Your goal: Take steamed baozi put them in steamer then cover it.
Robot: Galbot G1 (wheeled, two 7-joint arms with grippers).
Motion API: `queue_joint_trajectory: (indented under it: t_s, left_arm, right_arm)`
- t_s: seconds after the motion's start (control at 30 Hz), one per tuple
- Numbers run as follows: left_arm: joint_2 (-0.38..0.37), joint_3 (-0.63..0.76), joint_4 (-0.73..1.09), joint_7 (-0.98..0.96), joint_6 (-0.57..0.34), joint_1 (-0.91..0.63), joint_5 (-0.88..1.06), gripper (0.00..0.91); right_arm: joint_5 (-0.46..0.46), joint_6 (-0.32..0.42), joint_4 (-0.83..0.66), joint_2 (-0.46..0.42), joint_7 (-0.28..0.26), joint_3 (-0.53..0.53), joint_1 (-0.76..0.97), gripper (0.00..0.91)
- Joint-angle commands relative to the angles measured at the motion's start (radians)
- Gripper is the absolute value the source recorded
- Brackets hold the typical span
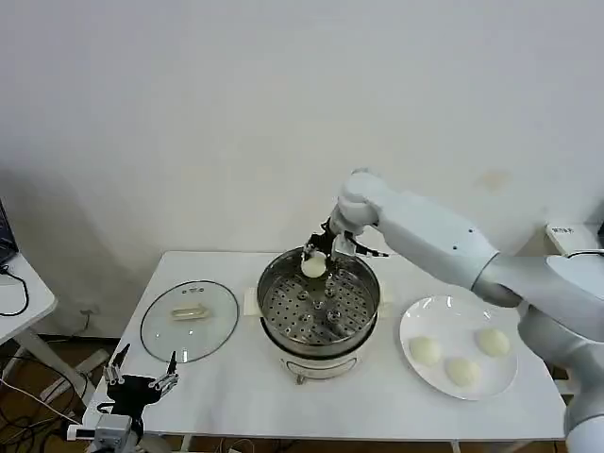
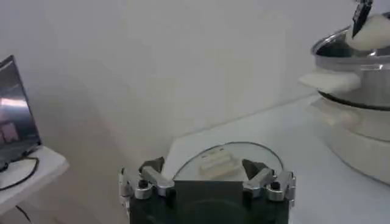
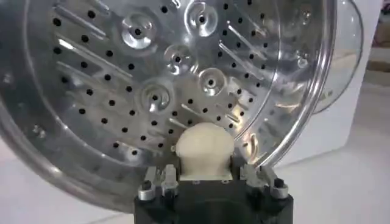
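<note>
My right gripper (image 1: 316, 257) is shut on a cream-white baozi (image 1: 313, 267) and holds it over the back part of the steel steamer (image 1: 363, 316). In the right wrist view that baozi (image 3: 203, 149) sits squeezed between the fingers above the perforated tray (image 3: 152, 67). Three more baozi (image 1: 425, 350) (image 1: 463, 371) (image 1: 494, 341) lie on the white plate (image 1: 444, 316) to the right. The glass cover (image 1: 189, 321) with its cream handle lies flat on the table left of the steamer. My left gripper (image 1: 142, 377) stands open at the table's front left corner, facing the cover (image 2: 225, 161).
The steamer stands on a white base (image 1: 321, 366) in the middle of the white table (image 1: 236, 396). A white side table (image 1: 19, 302) with a cable stands at the far left. A wall closes the back.
</note>
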Motion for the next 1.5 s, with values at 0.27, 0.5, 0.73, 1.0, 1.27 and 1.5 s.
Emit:
queue_joint_trajectory:
  t_s: [0.27, 0.5, 0.73, 1.0, 1.27, 1.5]
  left_arm:
    - [0.001, 0.003, 0.009, 0.001, 0.0, 0.0, 0.0, 0.907]
    - [0.004, 0.001, 0.011, 0.001, 0.001, 0.0, -0.002, 0.907]
    - [0.004, 0.003, 0.016, 0.005, 0.0, 0.003, 0.0, 0.907]
    - [0.0, 0.006, 0.015, 0.005, 0.001, -0.002, 0.0, 0.907]
    - [0.003, 0.014, 0.022, 0.006, 0.001, -0.012, 0.0, 0.907]
    - [0.006, 0.025, 0.013, 0.011, 0.0, -0.026, -0.008, 0.907]
  right_arm:
    - [0.039, -0.01, 0.029, -0.008, 0.025, -0.007, -0.031, 0.534]
    - [0.04, -0.011, 0.03, -0.021, 0.011, -0.009, -0.031, 0.534]
    - [0.055, -0.016, 0.031, -0.04, 0.029, -0.011, -0.028, 0.907]
    - [0.091, -0.055, 0.109, -0.084, 0.032, -0.01, -0.011, 0.907]
    - [0.27, -0.114, 0.292, -0.226, 0.012, -0.027, 0.06, 0.907]
    - [0.466, -0.257, 0.426, -0.358, 0.006, -0.034, 0.166, 0.907]
